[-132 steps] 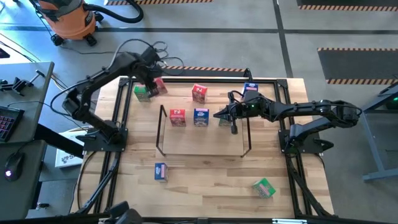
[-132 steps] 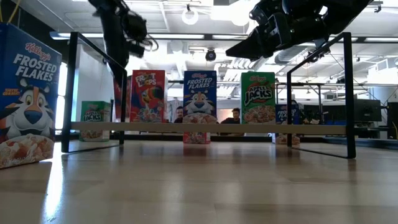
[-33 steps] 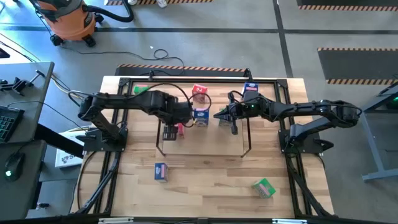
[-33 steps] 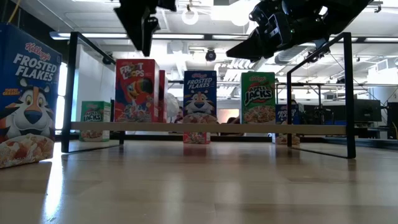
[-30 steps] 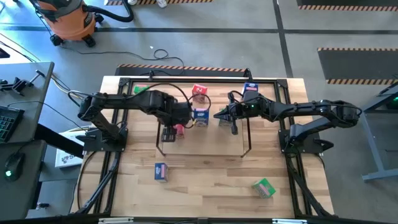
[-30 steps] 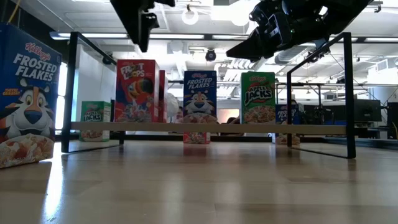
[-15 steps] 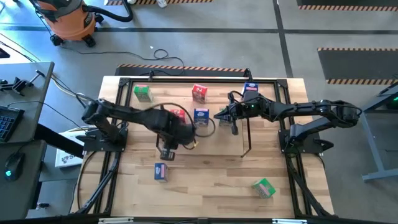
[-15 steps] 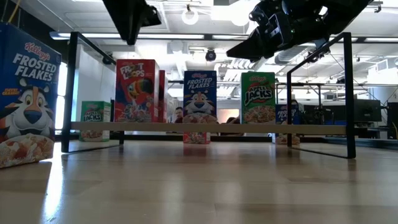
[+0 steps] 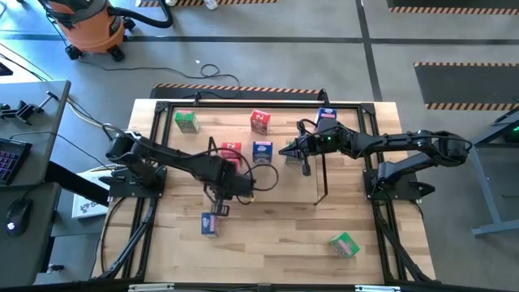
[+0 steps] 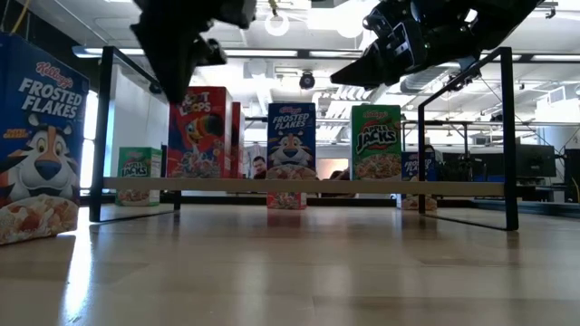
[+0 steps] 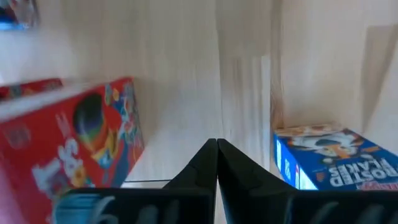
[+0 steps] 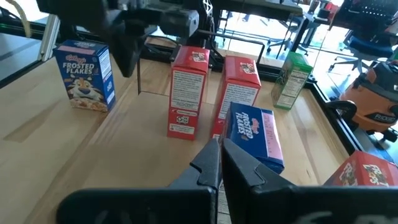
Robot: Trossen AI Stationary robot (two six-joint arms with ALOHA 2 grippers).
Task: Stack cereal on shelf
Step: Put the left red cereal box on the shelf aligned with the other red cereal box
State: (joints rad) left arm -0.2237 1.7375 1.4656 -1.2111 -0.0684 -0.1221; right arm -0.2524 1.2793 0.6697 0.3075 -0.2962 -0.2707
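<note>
Inside the thin black wire shelf (image 9: 212,191) two red cereal boxes (image 9: 231,150) (image 12: 186,87) (image 12: 239,84) stand upright, one behind the other. A blue box (image 9: 261,152) and a green one (image 10: 376,140) stand beside them. My left gripper (image 9: 217,208) (image 11: 216,149) hovers shut and touches nothing, near the shelf's front wire and beside a blue box (image 9: 209,223) standing on the table. My right gripper (image 9: 304,162) (image 12: 219,149) hangs shut above the green box, apart from it.
More boxes stand on the table: green (image 9: 186,122), red (image 9: 259,120) and blue (image 9: 326,115) along the far edge, and a green one (image 9: 345,243) lying at the near right. A black rail frame (image 9: 154,154) borders the tabletop.
My left gripper has left the spot above the front red box in the shelf and gone toward the table's near edge, coming beside the blue box in front of the shelf. The red box stays upright where it stood.
</note>
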